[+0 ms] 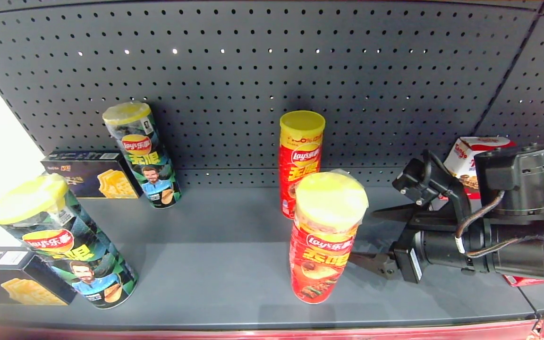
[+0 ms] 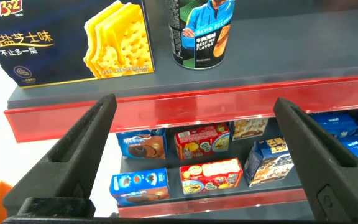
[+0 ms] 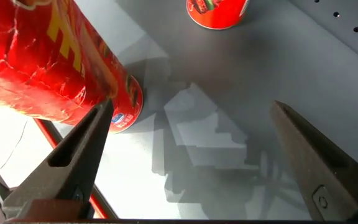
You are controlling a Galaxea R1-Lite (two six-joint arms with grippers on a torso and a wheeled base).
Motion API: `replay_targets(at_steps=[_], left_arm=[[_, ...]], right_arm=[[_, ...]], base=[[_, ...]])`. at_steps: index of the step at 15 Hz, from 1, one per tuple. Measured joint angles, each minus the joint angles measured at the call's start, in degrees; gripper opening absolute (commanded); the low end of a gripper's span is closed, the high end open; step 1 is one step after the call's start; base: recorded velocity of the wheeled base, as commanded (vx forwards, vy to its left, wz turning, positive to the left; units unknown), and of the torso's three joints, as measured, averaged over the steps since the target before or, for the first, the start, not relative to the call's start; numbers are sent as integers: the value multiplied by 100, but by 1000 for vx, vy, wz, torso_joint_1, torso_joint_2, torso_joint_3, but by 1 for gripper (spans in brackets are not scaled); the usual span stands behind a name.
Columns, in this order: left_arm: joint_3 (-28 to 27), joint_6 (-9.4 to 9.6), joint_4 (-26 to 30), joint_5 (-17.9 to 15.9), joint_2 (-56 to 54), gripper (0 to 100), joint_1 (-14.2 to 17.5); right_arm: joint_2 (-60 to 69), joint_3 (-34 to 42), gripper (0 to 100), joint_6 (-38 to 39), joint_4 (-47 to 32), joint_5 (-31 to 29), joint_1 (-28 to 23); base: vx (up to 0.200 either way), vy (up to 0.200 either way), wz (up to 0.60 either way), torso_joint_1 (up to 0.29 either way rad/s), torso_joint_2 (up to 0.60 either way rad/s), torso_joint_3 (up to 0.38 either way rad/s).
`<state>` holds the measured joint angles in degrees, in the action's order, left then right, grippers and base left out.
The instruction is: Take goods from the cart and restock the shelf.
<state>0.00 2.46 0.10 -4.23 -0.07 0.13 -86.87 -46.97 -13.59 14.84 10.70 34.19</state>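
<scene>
Two red chip cans stand upright on the grey shelf (image 1: 225,264): one at the front (image 1: 326,236) and one behind it (image 1: 300,160) near the pegboard. My right gripper (image 1: 365,236) slants down over the shelf just right of the front can, open and holding nothing. In the right wrist view the front red can (image 3: 48,68) sits beside one finger (image 3: 82,158), outside the gap of the right gripper (image 3: 194,165), with the rear can (image 3: 216,11) farther off. My left gripper (image 2: 191,168) is open and empty, in front of and below the shelf's red front edge (image 2: 229,99).
Two green-black chip cans (image 1: 142,153) (image 1: 69,241) and two dark cracker boxes (image 1: 92,174) (image 1: 14,276) fill the shelf's left. Snack boxes (image 1: 477,156) stand at the right behind my right arm. Lower shelves hold several cookie boxes (image 2: 201,142). The shelf's middle is bare.
</scene>
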Motion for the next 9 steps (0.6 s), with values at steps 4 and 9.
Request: replay_targets(at_steps=[4, 9], left_arm=[[0, -1, 0, 0, 0, 100, 5], [0, -1, 0, 0, 0, 100, 2]], right_arm=[[117, 128, 100, 0, -1, 0, -2], [360, 254, 100, 0, -9, 18, 48]], base=[[0, 0, 0, 0, 0, 0], [0, 0, 0, 0, 0, 0]])
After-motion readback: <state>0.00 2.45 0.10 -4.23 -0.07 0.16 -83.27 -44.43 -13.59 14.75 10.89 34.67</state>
